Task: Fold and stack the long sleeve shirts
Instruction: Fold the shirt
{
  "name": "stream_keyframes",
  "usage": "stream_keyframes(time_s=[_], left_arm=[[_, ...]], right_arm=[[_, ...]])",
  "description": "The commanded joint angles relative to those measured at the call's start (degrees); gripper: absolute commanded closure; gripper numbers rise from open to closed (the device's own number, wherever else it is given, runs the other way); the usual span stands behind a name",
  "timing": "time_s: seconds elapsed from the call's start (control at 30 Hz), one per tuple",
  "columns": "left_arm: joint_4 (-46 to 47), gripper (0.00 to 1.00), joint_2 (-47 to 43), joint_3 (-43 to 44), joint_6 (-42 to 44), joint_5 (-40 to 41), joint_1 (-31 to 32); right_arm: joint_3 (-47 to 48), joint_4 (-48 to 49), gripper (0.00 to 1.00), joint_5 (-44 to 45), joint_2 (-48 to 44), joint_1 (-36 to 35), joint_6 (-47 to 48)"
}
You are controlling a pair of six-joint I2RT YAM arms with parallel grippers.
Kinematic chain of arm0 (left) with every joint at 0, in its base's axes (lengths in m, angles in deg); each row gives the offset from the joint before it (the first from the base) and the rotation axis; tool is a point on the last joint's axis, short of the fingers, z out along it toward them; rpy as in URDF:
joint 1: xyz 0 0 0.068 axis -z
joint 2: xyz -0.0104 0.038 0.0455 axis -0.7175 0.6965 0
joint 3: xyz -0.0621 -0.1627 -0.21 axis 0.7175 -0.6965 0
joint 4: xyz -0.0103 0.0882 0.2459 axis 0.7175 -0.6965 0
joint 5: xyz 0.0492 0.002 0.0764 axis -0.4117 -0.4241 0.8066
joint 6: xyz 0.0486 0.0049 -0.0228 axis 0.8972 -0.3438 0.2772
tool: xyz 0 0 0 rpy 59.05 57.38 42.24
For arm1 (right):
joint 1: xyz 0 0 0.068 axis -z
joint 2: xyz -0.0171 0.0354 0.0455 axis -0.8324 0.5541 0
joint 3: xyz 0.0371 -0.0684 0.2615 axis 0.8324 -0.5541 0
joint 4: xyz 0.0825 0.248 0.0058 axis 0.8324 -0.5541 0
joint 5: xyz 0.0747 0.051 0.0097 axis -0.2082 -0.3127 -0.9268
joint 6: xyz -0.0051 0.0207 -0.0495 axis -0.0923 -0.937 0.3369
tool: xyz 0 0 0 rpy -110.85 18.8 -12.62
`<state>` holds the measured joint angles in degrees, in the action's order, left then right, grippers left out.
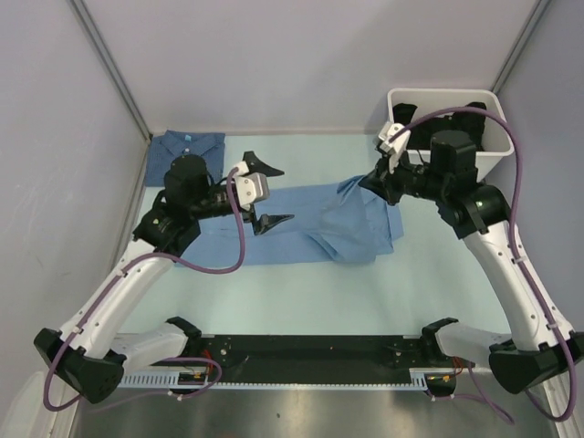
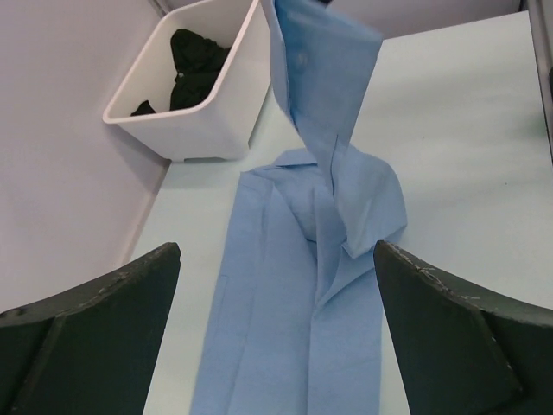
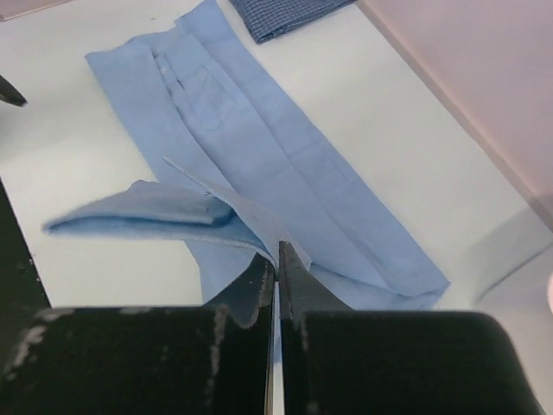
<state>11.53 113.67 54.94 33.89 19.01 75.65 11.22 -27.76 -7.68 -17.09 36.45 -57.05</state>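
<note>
"Where is the light blue shirt?"

"I see the light blue shirt (image 1: 274,239) lying in a long strip across the middle of the table (image 1: 301,301). Its right end is bunched up and lifted off the table."

"What is lifting it?"

"My right gripper (image 3: 276,259). Its two fingers are pressed tight together, with a bit of the cloth pinched between them."

"And your left gripper?"

"My left gripper (image 1: 283,193) hangs over the left part of the strip. Its fingers stand wide apart and hold nothing."

"Where is the other shirt?"

"The dark blue shirt (image 1: 187,146) lies folded in the far left corner, apart from the light one. A white bin (image 2: 207,130) sits in the far right corner with a black thing (image 2: 194,65) inside."
</note>
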Motion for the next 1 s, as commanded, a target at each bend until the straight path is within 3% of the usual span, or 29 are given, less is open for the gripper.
stream_keyframes(time_s=[0.0,0.23,0.4,0.53,0.77,0.87,0.9,0.97], left_arm=[[-4.06,0.0,0.37,7.14,-1.61,-2.75,-0.27],[-7.85,0.01,1.61,12.24,-2.93,-1.9,3.59],[-8.38,0.01,2.83,13.38,-3.98,7.06,9.83],[-6.81,0.01,4.41,13.65,-5.56,17.77,13.52],[-4.6,0.05,7.85,13.21,-7.06,27.19,15.55],[-3.02,0.18,7.85,12.16,-6.45,30.53,15.11],[-2.76,0.33,7.94,12.24,-6.62,30.2,14.68],[-2.66,0.53,8.81,13.12,-8.98,28.45,11.96]], right_arm=[[4.48,2.32,1.0,0.18,3.47,-4.17,-0.42],[7.64,4.6,1.0,9.57,7.87,-10.94,-0.59],[10.02,2.85,1.0,18.97,10.5,-17.09,-0.24],[9.76,4.25,1.0,20.4,10.33,-19.03,0.11],[9.49,6.27,1.0,21.8,9.72,-21.23,0.37],[8.97,7.23,1.0,20.75,8.93,-21.49,0.73],[8.18,7.94,1.0,20.05,8.58,-21.5,0.55],[7.12,10.56,1.0,19.96,7.61,-21.5,0.11]])
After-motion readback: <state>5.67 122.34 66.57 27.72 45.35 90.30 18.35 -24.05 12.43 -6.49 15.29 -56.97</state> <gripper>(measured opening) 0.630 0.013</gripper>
